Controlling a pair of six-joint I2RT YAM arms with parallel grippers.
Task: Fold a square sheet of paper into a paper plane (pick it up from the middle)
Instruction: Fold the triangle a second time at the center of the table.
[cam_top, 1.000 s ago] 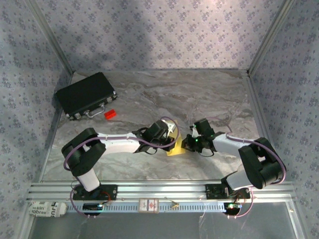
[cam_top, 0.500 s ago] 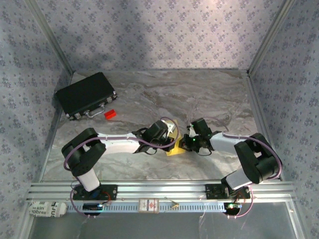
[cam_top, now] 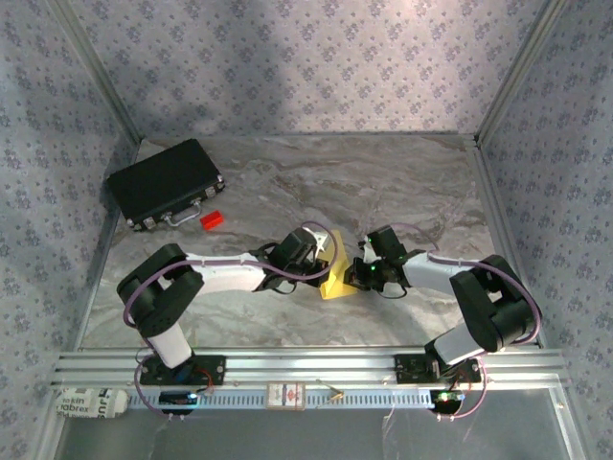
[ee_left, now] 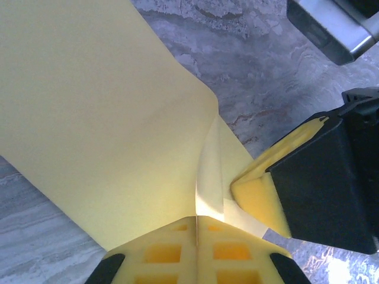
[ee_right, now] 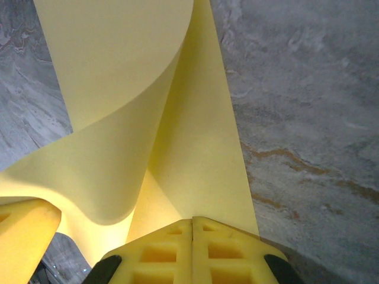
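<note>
The square sheet of paper [cam_top: 336, 276] is yellow and hangs bent between the two grippers near the table's middle. My left gripper [cam_top: 323, 257] is shut on one edge of it; in the left wrist view its pads [ee_left: 166, 251] meet on the sheet [ee_left: 100, 106], which curls upward. My right gripper [cam_top: 360, 275] is shut on the opposite edge; its pads [ee_right: 225, 251] clamp the sheet [ee_right: 195, 154], which rolls over to the left. The right gripper's pad [ee_left: 260, 192] sits close beside the left one. The paper plane is out of view.
A black case [cam_top: 165, 182] lies at the back left with a small red block [cam_top: 212, 219] just in front of it. Metal frame posts and patterned walls close in the marble table [cam_top: 412, 182]. An aluminium rail [cam_top: 306, 364] runs along the near edge.
Both grippers have kept their hold on the sheet. The right forearm has swung a little to the left, the left wrist has shifted slightly back, and more of the yellow sheet shows between them.
</note>
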